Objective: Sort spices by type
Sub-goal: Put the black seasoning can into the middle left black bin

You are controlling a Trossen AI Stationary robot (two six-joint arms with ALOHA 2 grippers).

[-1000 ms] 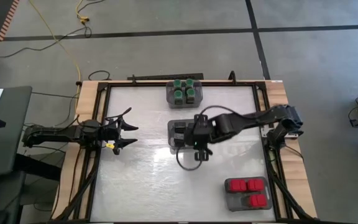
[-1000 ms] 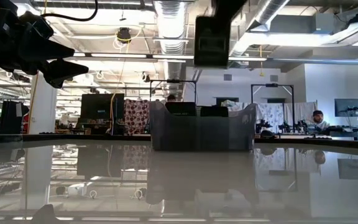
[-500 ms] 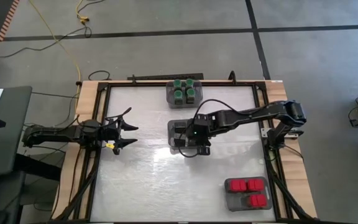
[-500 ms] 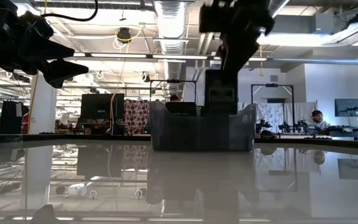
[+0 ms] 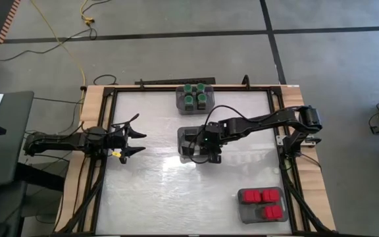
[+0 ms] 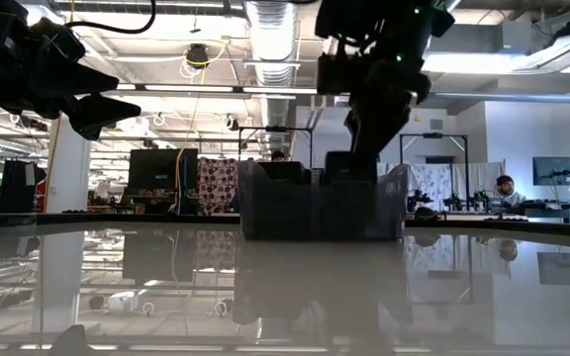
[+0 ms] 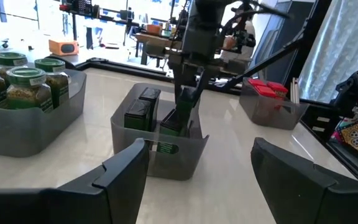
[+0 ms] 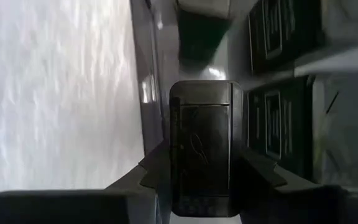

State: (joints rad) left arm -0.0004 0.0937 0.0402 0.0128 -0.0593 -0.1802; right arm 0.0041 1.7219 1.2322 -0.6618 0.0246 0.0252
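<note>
Right wrist view | right claw [image 8: 201,180] clamps black jar [image 8: 201,146] | inside middle bin [image 5: 184,153]

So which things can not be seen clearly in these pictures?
- Count of black jars in the middle bin: high view, the right gripper covers them.
- Base of the held black jar: right wrist view, fingers hide it.
- Jar labels: high view, too small.

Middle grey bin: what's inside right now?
The middle bin holds black-lidded jars, plus another black jar the right gripper is holding down inside it. The arm covers part of the bin from above, so no full count.
</note>
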